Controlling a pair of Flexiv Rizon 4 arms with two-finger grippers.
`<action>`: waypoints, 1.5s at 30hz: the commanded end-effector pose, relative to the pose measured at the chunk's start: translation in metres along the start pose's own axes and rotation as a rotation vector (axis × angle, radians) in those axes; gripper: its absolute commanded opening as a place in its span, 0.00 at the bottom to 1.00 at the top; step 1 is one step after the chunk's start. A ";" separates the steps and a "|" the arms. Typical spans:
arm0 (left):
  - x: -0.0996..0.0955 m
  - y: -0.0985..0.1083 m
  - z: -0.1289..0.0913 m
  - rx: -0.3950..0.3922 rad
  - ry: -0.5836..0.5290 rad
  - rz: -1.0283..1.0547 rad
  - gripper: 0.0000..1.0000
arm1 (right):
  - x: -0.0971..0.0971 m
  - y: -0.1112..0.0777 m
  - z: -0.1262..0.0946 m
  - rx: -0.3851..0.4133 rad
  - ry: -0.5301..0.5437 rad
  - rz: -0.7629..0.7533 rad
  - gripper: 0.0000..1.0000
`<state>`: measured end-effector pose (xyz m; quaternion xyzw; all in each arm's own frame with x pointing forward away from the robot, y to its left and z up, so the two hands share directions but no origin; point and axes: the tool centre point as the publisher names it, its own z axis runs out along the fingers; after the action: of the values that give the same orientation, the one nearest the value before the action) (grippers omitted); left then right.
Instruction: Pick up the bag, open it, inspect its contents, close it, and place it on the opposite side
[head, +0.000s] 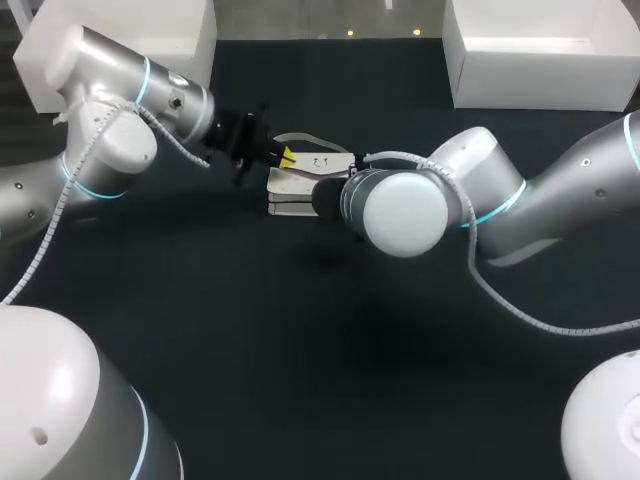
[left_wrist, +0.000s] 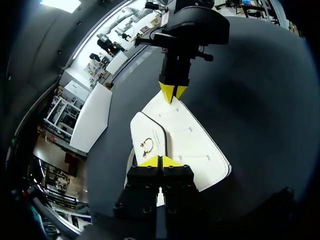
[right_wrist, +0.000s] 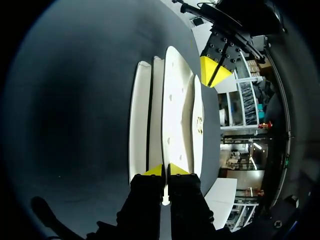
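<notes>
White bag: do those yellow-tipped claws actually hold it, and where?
Yes. The left gripper pinches the bag by the thin edge at one end; the right gripper pinches the opposite end.

Bag (head: 295, 188) partly hidden behind right arm (head: 405, 213) — inside unseen

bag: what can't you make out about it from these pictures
- Inside of the bag: every view, the flap covers it.
- Its right end and the right pincer: head view, my right arm hides them.
- The gold clasp: left wrist view, too small to tell if fastened.
- Edge under the left pincer: left wrist view, the pincer itself covers it.
</notes>
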<state>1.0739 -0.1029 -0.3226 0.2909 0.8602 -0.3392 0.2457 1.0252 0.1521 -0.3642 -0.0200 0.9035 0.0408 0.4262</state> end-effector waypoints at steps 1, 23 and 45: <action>0.001 0.001 0.000 0.016 0.004 0.012 0.31 | 0.004 0.000 0.002 -0.006 -0.019 0.001 0.00; 0.008 0.003 0.011 0.008 0.000 0.026 0.57 | 0.004 0.000 0.002 -0.006 -0.019 0.001 0.00; 0.012 0.000 0.014 -0.013 -0.015 0.062 0.35 | 0.004 0.000 0.002 -0.006 -0.019 0.001 0.00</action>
<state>1.0683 -0.1076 -0.3346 0.3135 0.8539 -0.3247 0.2592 1.0253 0.1527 -0.3643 -0.0198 0.9032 0.0405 0.4268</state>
